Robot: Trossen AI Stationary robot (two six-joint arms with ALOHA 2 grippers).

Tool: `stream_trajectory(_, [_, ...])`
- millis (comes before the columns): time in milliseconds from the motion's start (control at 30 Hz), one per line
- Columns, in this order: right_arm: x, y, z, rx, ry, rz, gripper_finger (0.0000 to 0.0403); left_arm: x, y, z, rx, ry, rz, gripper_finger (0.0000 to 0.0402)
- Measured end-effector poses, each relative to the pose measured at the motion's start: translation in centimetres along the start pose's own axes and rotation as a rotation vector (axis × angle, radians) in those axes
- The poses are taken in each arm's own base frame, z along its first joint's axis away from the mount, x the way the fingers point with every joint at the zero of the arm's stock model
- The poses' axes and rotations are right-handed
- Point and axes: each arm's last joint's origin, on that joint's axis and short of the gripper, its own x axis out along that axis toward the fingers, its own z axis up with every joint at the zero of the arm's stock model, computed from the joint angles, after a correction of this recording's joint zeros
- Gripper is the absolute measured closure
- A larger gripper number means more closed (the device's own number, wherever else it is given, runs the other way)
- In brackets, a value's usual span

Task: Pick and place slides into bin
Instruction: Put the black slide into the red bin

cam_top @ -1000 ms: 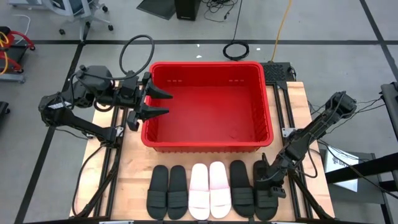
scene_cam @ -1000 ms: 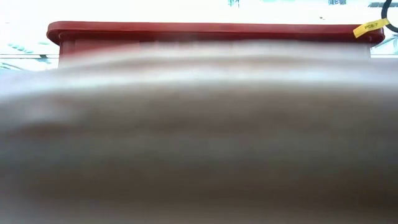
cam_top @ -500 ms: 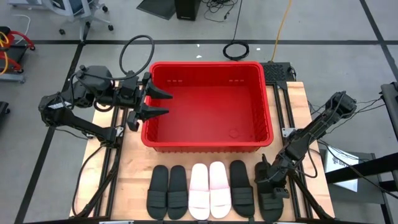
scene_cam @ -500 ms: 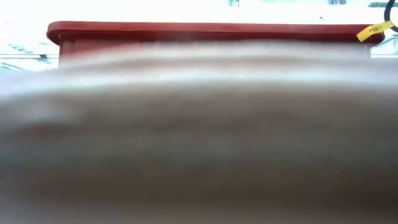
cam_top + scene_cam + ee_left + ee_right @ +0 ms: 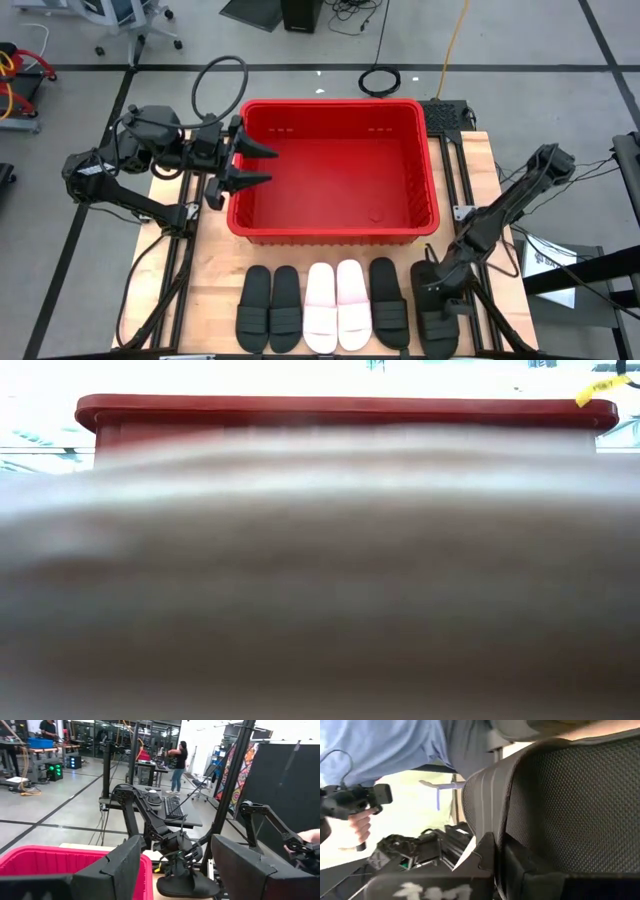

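The red bin [image 5: 432,170] stands at the table's middle. In front of it five slides lie in a row, soles down: two black [image 5: 268,308], two pale pink-white [image 5: 337,306] and one black [image 5: 388,300]. My right gripper [image 5: 437,290] is shut on a sixth black slide [image 5: 438,325] at the row's right end. This slide also shows in the left wrist view [image 5: 187,885]. My left gripper [image 5: 255,165] is open and empty, held level over the bin's left rim. My right gripper holds the black slide at about its ribbed strap [image 5: 482,790], on the slide's near half, coming from above and slanting down. The gripper itself hides the exact spot. The slide lies about level below the fingers [image 5: 176,865]. Whether it is clear of the table I cannot tell.
A blurred pale shape close to the lens fills most of the low view; only the bin's rim [image 5: 330,405] shows above it. People stand in the room beyond the table [image 5: 177,762]. Bare wood lies left of the slide row [image 5: 215,290].
My right gripper has risen a little, with the black slide in it. My left arm has kept still.
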Motion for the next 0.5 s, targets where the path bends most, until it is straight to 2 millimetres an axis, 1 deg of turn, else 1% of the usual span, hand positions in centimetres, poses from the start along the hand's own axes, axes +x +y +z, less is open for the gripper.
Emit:
stream_trajectory(133, [-0.9,0.6,-0.1,-0.059,-0.077,0.024,0.0402,0.0,0.0,0.0,0.009,0.0,0.003,0.016])
stream_trajectory(267, [-1.6,1.5,0.0,-0.146,-0.145,0.086,0.0402,0.0,0.0,0.0,0.022,0.0,0.004,0.016])
stream_trajectory(400, [-1.9,2.7,0.4,-0.3,-0.241,0.17,0.0402,0.0,0.0,0.0,0.024,-0.001,0.008,0.016])
stream_trajectory(500, [-2.1,3.3,0.9,-0.473,-0.329,0.193,0.0402,0.0,0.1,0.0,0.027,0.001,0.022,0.016])
